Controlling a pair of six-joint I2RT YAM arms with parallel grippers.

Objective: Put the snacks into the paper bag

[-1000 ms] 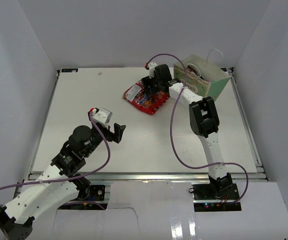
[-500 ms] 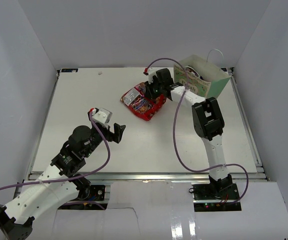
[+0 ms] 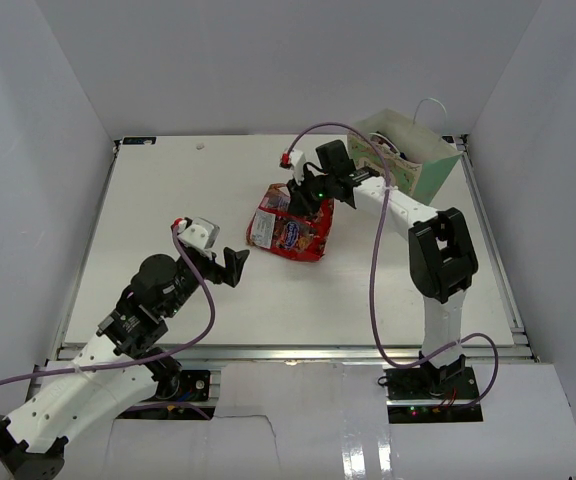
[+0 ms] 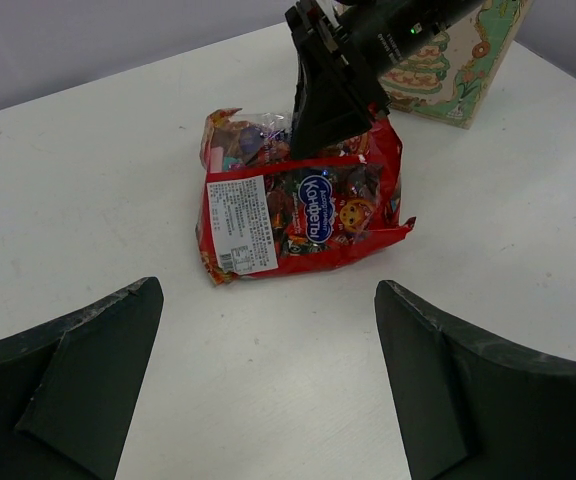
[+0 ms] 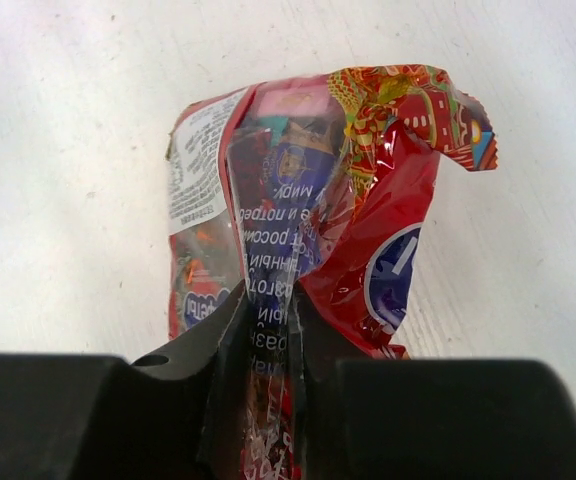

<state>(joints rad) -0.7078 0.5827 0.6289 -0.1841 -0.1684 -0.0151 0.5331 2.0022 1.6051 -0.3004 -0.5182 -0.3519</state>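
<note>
Right gripper (image 5: 268, 335) pinching the red candy bag (image 5: 308, 170).
Jaws nearly closed on a fold in its middle so it hangs beneath, ready for carrying; paper bag (image 3: 430, 172) close beside.

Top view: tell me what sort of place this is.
Probably a robot test cell: a white table boxed in by plain white walls, a left arm and a right arm bolted at its near edge, plus a candy bag and a paper bag.
</note>
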